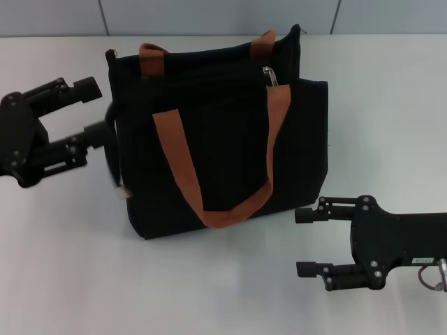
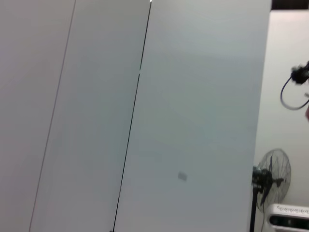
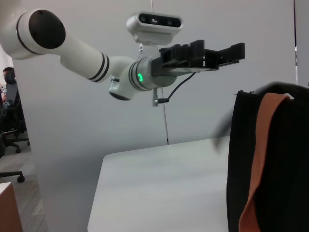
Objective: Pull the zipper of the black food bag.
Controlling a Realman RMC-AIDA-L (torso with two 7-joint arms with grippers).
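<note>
The left gripper [image 1: 84, 112] hangs at the left side of the black food bag [image 1: 216, 139], its two fingers spread wide and pointing toward the bag's upper left edge, with nothing between them. The nearer finger sits just beside the bag's side wall, close to a thin black strap [image 1: 110, 150] that loops down that side; whether it touches the fabric cannot be told. The right wrist view shows the same gripper [image 3: 212, 54] poised open above the white table [image 3: 159, 183], level with the bag's top corner.

The right gripper [image 1: 307, 241] rests low in front of the bag's lower right corner, fingers parted and empty, pointing left along the table, near the bag but apart from it.

The zipper [image 1: 269, 75] stands at the right end of the bag's top, beside the near orange-brown handle strap [image 1: 216, 160]. The zip line runs left from it across the top, toward the left gripper. So the pull lies well across the bag from the left gripper, and up and behind from the right one. The right arm looks the nearer of the two, while the left is placed to steady the far end.
</note>
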